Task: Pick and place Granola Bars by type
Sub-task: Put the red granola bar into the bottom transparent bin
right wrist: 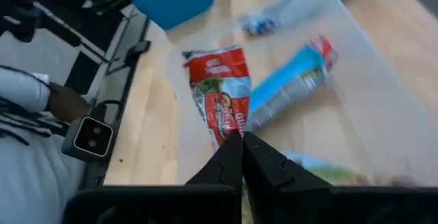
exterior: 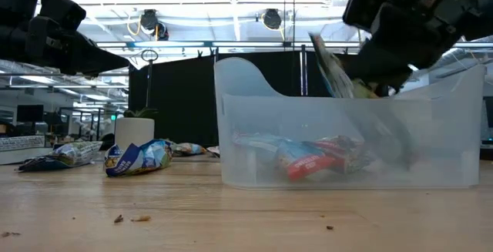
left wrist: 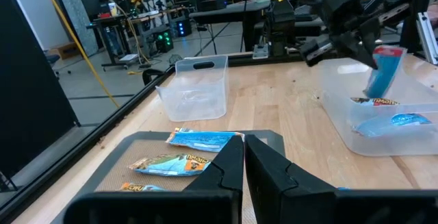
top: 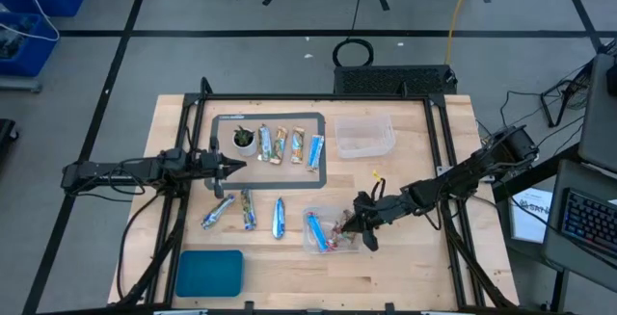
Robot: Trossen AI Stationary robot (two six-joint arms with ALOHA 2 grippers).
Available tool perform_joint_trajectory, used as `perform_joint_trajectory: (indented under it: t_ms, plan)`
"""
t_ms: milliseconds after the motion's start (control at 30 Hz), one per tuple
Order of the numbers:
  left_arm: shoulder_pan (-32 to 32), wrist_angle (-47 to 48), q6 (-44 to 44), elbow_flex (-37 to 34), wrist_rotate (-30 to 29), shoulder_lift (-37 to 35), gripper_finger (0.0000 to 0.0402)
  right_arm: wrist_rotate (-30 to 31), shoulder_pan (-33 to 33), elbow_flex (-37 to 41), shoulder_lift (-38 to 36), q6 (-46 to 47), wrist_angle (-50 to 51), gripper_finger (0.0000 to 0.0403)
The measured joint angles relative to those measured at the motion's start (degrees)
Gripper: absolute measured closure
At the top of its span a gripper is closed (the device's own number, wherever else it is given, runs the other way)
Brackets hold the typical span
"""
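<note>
Here the right gripper (top: pixel 363 228) is clamped on the end of a red-wrapped granola bar (right wrist: pixel 222 90), which hangs over the clear near bin (top: pixel 328 230). In the high view this bin sits at about five o'clock from the table's centre. A blue bar (right wrist: pixel 291 80) and other wrappers already lie inside it. The step in hand is, by judgement, depositing this bar with its kind; the next move calls for lowering it within the walls and parting the fingers. At nine o'clock the left gripper (top: pixel 234 168) waits with its fingers closed and empty, beside the grey mat (top: pixel 320 166) bearing four bars (top: pixel 289 145). Three more bars (top: pixel 247 211) lie loose between eight and nine o'clock, still to be sorted. A second clear bin (top: pixel 364 136) stands at one o'clock.
</note>
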State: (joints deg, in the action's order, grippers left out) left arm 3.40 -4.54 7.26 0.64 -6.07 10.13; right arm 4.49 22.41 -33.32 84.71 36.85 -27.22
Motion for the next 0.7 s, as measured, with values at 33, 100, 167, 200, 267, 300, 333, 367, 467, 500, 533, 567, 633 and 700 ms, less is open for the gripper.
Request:
perform_joint_trajectory:
  t_ms: [33, 100, 167, 200, 267, 300, 333, 367, 467, 500, 533, 567, 633, 700]
  plan:
    - [0.02, 0.0, 0.01, -0.02, 0.0, 0.0, 0.0378, 0.1, 0.0, 0.0, 0.0, 1.39, 0.65, 0.0403]
    - [0.0, 0.0, 0.01, 0.0, 0.0, -0.01, 0.0378, 0.27, -0.02, 0.0, -0.02, 3.68, 1.72, 0.0403]
    - [0.02, 0.0, -0.01, -0.01, 0.0, 0.0, 0.0378, 0.4, -0.02, 0.0, -0.02, 5.58, 3.31, 0.0403]
    - [0.0, 0.0, 0.0, 0.0, 0.0, -0.01, 0.0378, 0.72, -0.02, 0.0, -0.02, 6.34, 3.93, 0.0403]
    - [0.02, 0.0, 0.01, 0.0, 0.0, 0.0, 0.0378, 1.59, 0.19, 0.0, -0.02, 8.22, 4.5, 0.0403]
    - [0.02, 0.0, -0.01, 0.0, 0.0, 0.0, 0.0378, 1.76, 0.27, 0.0, -0.02, 8.98, 4.71, 0.0403]
    - [0.02, 0.0, 0.01, 0.0, 0.0, 0.0, 0.0378, 1.82, 0.42, 0.0, -0.02, 9.45, 5.0, 0.0403]
    - [0.02, 0.0, 0.01, 0.0, 0.0, 0.0, 0.0378, 1.88, 0.55, 0.0, -0.02, 9.66, 5.18, 0.0403]
    - [0.02, 0.0, -0.01, 0.0, 0.0, -0.02, 0.0378, 1.67, 0.57, 0.0, -0.02, 9.61, 5.17, 0.0403]
    - [0.01, 0.0, 0.01, 0.0, 0.0, -0.01, 0.0378, 1.66, 0.57, 0.0, -0.02, 9.59, 5.21, 0.0403]
    - [0.02, 0.0, 0.01, 0.0, 0.0, 0.0, 0.0378, 1.61, 0.57, 0.0, -0.02, 9.59, 5.22, 0.0403]
    - [0.02, 0.0, 0.01, 0.0, 0.0, -0.02, 0.0378, 1.56, 0.57, 0.0, -0.02, 9.59, 5.21, 0.0403]
    - [0.01, 0.0, 0.0, 0.0, 0.0, -0.02, 0.0378, 1.55, 0.57, 0.0, -0.02, 9.56, 5.22, 0.0403]
    - [0.02, 0.0, 0.01, 0.0, 0.0, -0.01, 0.0378, 1.51, 0.57, 0.0, -0.02, 9.44, 5.22, 0.0403]
